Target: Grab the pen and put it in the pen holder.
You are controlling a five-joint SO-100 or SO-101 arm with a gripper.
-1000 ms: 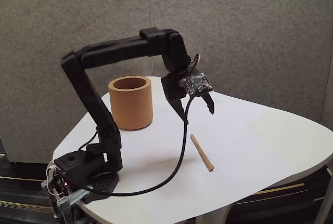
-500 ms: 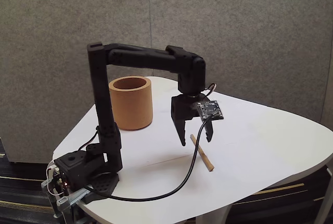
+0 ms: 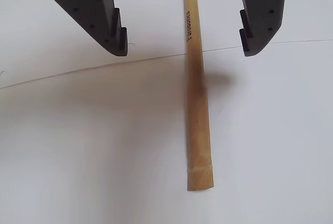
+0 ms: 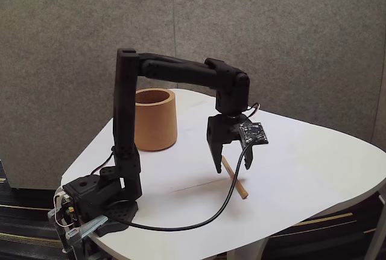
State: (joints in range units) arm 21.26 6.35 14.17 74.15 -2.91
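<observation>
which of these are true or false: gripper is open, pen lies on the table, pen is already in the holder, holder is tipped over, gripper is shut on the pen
1. The gripper is open. True: its jaws stand apart on either side of the pen.
2. The pen lies on the table. True.
3. The pen is already in the pen holder. False: it lies on the table, apart from the holder.
4. The holder is tipped over. False: it stands upright.
5. The gripper is shut on the pen. False: neither jaw touches it.
</observation>
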